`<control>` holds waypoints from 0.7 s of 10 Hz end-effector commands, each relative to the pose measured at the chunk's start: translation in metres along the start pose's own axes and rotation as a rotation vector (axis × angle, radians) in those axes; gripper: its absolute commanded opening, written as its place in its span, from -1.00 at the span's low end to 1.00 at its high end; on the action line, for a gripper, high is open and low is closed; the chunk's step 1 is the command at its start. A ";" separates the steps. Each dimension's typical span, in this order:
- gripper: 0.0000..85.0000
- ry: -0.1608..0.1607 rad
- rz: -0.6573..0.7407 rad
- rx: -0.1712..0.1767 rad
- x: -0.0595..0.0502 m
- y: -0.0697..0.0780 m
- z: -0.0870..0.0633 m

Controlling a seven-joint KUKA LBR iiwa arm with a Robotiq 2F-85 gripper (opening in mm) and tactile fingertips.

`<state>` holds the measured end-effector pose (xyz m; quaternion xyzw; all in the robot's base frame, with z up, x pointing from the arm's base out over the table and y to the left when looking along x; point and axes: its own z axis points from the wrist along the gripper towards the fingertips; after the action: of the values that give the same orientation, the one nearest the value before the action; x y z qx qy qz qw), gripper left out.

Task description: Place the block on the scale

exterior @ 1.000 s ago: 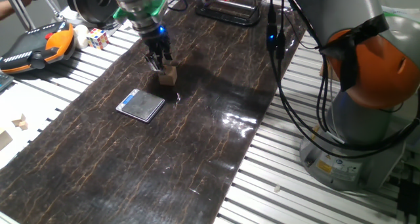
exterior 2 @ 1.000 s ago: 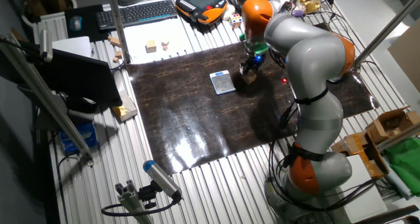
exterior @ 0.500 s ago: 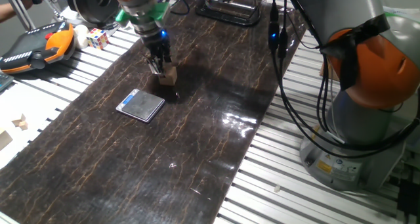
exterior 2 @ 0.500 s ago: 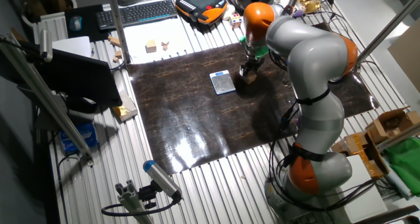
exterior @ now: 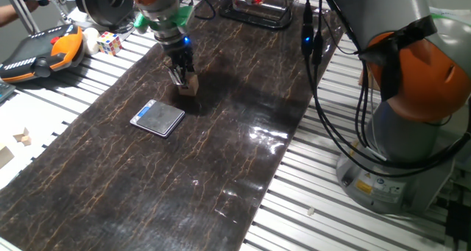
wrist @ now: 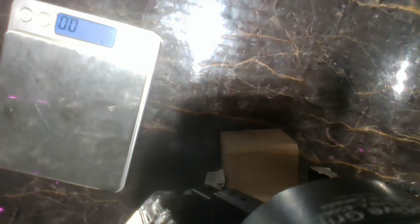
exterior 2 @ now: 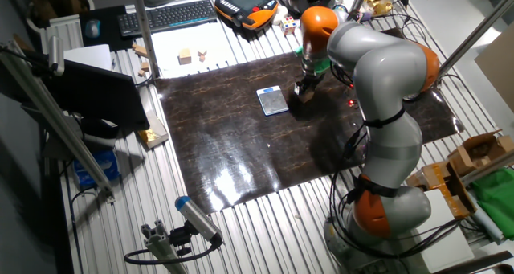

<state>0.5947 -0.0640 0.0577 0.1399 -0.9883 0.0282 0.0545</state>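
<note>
Now the two-finger gripper point(exterior: 182, 77) stands a little lower than a second ago and is down over the small light-tan wooden cube point(exterior: 189, 84); before it was already down over the block, and the fingers are on both sides of it; in the hand view the block point(wrist: 258, 163) sits between the two fingertips point(wrist: 215, 179), which are at its side faces; whether they press it already I cannot tell for sure, but they look closed on it; the block is on the dark marbled mat point(exterior: 221, 148), just beside the scale and not on it; so I judge the grasp is made or nearly made, and the lift and carry are not yet done.

The thin square pocket scale with the dark grey plate and silver rim point(exterior: 157, 118) lies flat on the mat, near the block, and its blue display point(wrist: 85, 29) shows zeros, so nothing loads it; between the block and the scale the mat is free; beyond the scale, off the mat, lie an orange-black handheld pendant point(exterior: 40, 52) and a multicoloured puzzle cube point(exterior: 110, 42), well apart from the scale; the robot's black cables point(exterior: 324, 96) hang on the far side from the scale and do not cross the path.
</note>
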 end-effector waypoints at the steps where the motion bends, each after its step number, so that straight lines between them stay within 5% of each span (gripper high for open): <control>1: 0.08 0.003 -0.006 -0.019 0.001 0.000 0.001; 3: -0.29 -0.007 -0.016 -0.026 0.001 0.001 0.000; 7: -0.34 0.000 0.147 -0.103 0.001 0.024 -0.029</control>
<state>0.5902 -0.0410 0.0862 0.0877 -0.9942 -0.0174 0.0594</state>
